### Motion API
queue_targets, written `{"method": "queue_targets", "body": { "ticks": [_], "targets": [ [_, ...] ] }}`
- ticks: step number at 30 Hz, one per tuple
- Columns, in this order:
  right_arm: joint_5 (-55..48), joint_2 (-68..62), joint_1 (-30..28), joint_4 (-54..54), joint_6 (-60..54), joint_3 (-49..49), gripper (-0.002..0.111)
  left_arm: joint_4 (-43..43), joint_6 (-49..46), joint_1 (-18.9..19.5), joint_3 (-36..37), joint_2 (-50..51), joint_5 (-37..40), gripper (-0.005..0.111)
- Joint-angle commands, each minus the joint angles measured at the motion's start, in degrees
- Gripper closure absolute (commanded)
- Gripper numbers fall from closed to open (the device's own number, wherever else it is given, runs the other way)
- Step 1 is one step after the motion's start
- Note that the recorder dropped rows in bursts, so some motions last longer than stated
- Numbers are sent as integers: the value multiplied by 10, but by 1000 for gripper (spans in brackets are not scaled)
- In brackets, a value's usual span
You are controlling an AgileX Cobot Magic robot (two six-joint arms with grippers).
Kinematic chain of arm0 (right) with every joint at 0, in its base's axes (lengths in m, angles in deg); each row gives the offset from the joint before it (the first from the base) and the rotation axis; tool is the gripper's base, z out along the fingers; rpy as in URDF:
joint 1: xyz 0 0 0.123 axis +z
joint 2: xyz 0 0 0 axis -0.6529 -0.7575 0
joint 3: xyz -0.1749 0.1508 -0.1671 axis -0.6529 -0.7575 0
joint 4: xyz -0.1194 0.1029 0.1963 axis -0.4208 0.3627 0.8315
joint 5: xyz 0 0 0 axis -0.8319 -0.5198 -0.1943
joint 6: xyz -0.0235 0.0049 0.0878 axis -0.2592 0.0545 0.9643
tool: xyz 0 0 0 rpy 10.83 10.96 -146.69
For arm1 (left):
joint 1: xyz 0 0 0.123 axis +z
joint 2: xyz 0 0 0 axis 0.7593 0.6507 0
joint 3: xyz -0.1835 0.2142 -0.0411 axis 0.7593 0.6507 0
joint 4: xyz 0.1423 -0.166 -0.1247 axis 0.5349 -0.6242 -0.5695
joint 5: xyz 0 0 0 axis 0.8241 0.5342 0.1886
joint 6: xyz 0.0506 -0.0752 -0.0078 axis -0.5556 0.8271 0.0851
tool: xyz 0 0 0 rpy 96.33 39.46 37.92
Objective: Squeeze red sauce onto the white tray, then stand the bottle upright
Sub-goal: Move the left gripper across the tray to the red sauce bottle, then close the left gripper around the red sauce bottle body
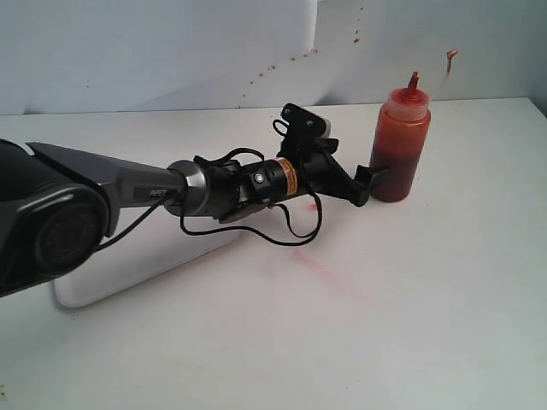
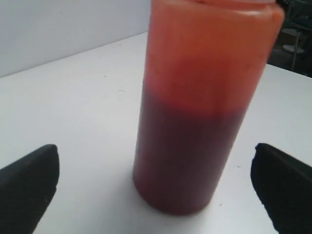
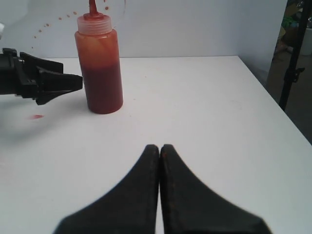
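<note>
The bottle (image 1: 400, 141) stands upright on the white table, its lower half dark with red sauce (image 1: 395, 175), its upper part orange-tinted, its nozzle pointing up. My left gripper (image 1: 366, 184) is open right beside the bottle's base. In the left wrist view the bottle (image 2: 195, 112) fills the space ahead of the gripper (image 2: 156, 150), and both black fingers stand clear of it. A corner of the white tray (image 1: 111, 282) shows under the left arm; no sauce blob is visible on it. My right gripper (image 3: 160, 148) is shut on nothing, well short of the bottle (image 3: 100, 68).
Faint pinkish smears (image 1: 312, 260) mark the table in front of the left arm, and red specks dot the back wall (image 1: 291, 60). The table's right edge (image 3: 273, 92) drops off beside a dark stand.
</note>
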Motion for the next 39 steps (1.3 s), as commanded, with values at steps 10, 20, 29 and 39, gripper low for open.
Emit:
{"method": "queue_targets", "body": {
  "ticks": [10,20,29,39],
  "targets": [
    [2,3,1,-7,0,-2,108,-3,18,-34,-107,75,45,2],
    [2,3,1,-7,0,-2,108,-3,18,-49,-205,134,81,2],
    [2,3,1,-7,0,-2,108,-3,29,-51,-277,172,108,2],
    [2,3,1,-7,0,-2,108,-8,-18,-51,-300,184,98,3]
  ]
}}
